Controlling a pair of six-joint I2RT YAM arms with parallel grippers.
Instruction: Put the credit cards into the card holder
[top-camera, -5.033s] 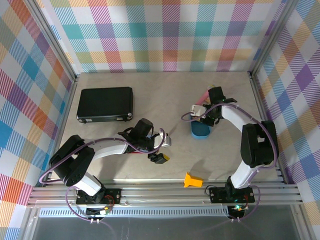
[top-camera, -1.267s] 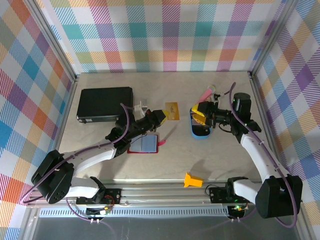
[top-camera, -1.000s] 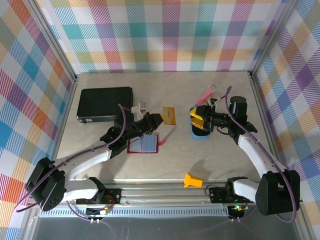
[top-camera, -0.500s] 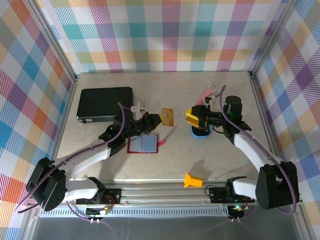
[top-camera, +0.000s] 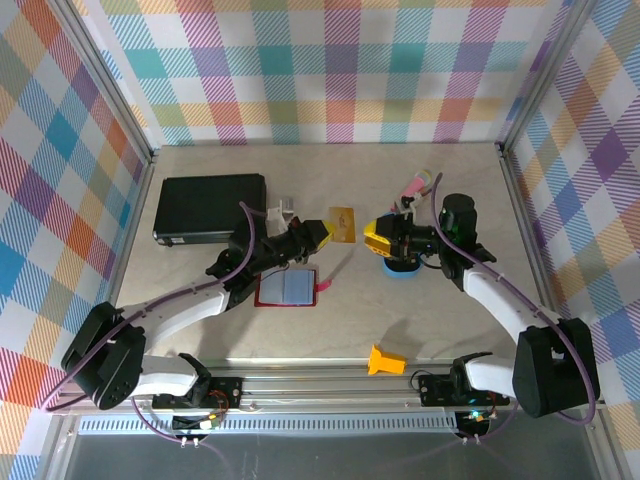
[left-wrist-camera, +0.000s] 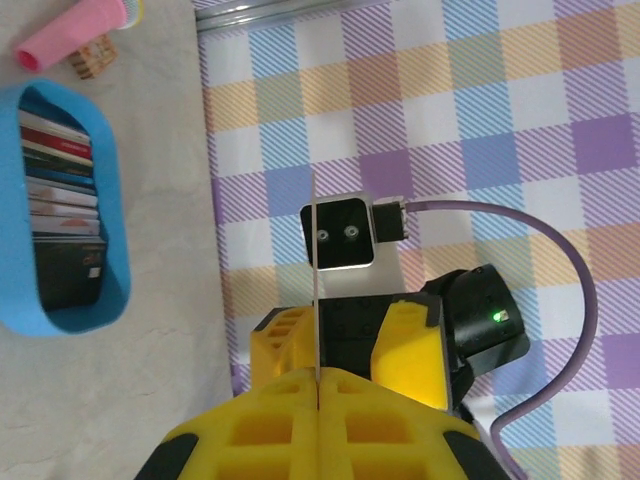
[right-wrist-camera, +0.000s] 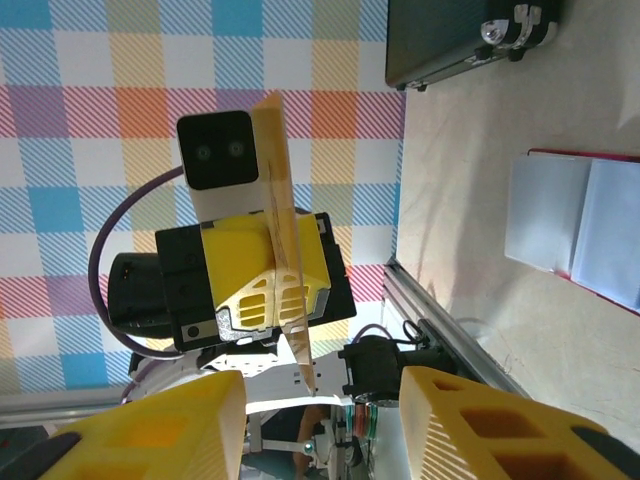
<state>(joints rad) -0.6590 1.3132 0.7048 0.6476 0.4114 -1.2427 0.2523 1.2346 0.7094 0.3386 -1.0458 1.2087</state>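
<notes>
My left gripper is shut on a gold-tan credit card, held off the table; in the left wrist view the card shows edge-on between the closed pads. My right gripper faces it, open, and the card's free end reaches toward the gap between its fingers without touching them. The dark-red card holder lies open on the table below the left arm, grey-blue pockets up. More credit cards stand in the blue tray.
A black flat case lies at the back left. The blue oval tray sits under the right wrist, a pink tube behind it. An orange piece rests near the front rail.
My right gripper has moved left from above the blue tray up to the gold-tan card, its jaws wider open than before. The left gripper has closed on the card and lifted it.
</notes>
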